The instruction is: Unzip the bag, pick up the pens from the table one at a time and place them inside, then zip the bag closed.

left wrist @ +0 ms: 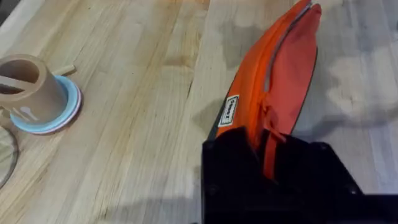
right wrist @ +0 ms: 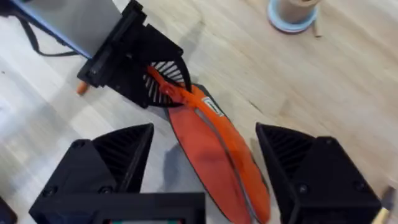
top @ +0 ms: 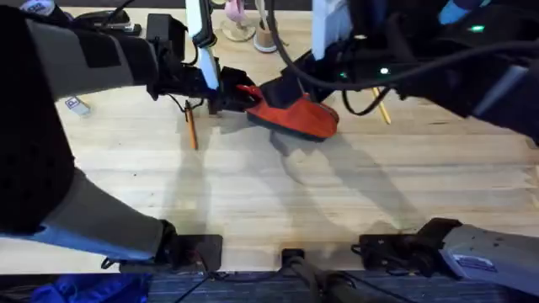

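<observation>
At the centre of the table you have the bag, with the left gripper clamped on its 9 o'clock end and the right gripper spread wide just above its middle. At 8 o'clock of the bag a pen lies close under the left gripper; another pen lies at 3 o'clock beneath the right arm's cables. At 12 o'clock a round cup stands near the far edge. From 5 to 7 o'clock you find bare planks, wide enough for either gripper to pass.
</observation>
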